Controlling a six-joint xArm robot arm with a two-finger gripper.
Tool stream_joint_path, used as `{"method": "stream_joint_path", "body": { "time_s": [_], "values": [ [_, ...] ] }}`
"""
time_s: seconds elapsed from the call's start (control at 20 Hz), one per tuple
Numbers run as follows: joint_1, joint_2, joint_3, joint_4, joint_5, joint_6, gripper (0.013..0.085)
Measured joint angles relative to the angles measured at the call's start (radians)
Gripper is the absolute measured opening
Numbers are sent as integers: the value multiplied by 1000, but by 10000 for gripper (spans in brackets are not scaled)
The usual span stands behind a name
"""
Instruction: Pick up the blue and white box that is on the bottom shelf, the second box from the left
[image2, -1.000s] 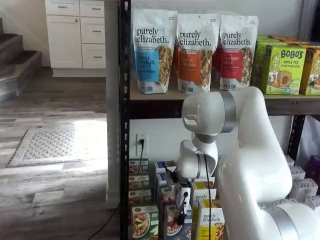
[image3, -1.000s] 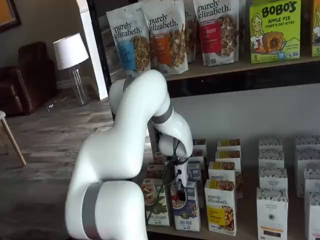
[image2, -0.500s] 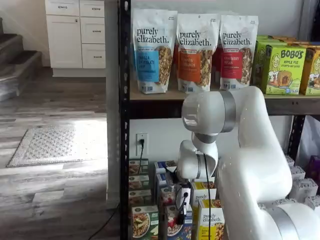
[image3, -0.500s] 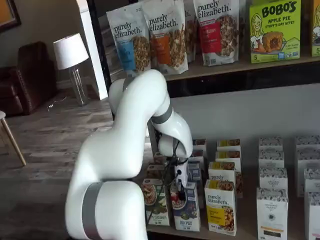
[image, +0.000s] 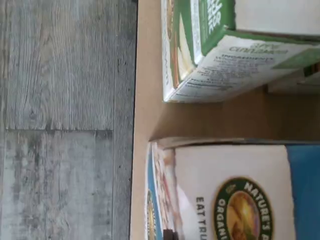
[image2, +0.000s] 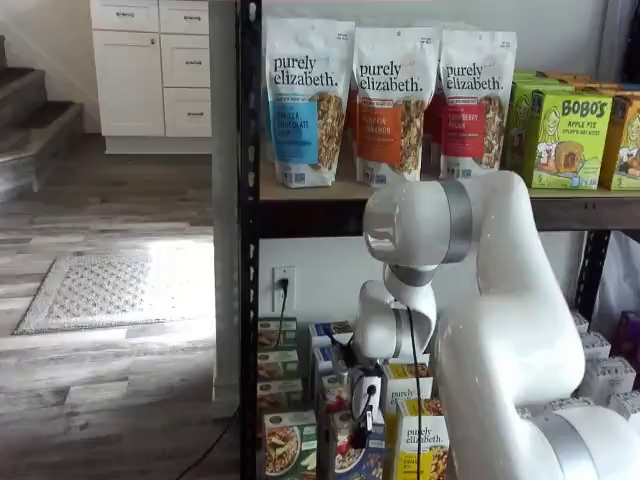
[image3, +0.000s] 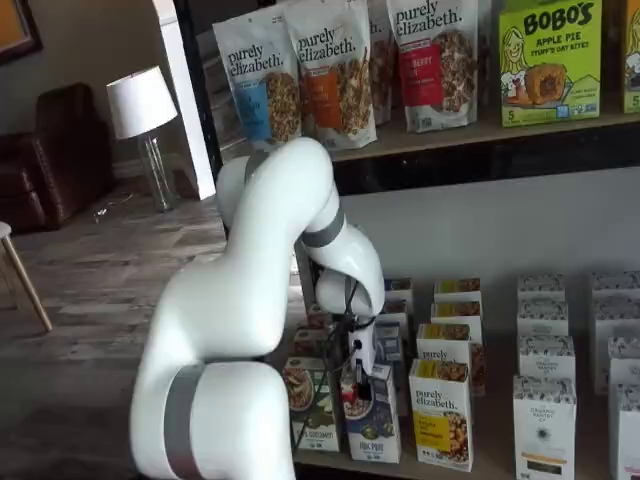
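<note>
The gripper (image3: 352, 384) hangs at the top of the blue and white box (image3: 372, 428) at the bottom shelf's (image3: 470, 471) front edge, its finger spacing impossible to tell, while only the wrist view shows the box's white top panel (image: 225, 190) beside the green-fronted carton (image: 210, 50).

The white arm (image2: 500, 330) rises from its base, bends at a grey-banded elbow high up, then folds down and back toward the low shelf. The wrist (image3: 345, 285) points downward. Below it the gripper (image3: 352, 385) hangs low, its white body and black fingers (image2: 364, 428) pointing straight down in both shelf views. The fingers show side-on, so whether they are parted or closed cannot be told. A thin black cable (image2: 414, 380) runs along the forearm.
</note>
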Motion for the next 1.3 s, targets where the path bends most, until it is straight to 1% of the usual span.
{"method": "stream_joint_path", "body": {
  "time_s": [0.2,0.35,0.7,0.95,1.15,1.3],
  "values": [
    [-2,-8,13,1,-4,-3,490],
    [-4,-17,25,11,-4,-14,490],
    [-2,-46,62,62,-12,-59,490],
    [-2,-64,80,63,-11,-60,490],
    [-2,-84,105,40,-19,-39,490],
    [-2,-104,125,38,-9,-38,490]
  ]
}}
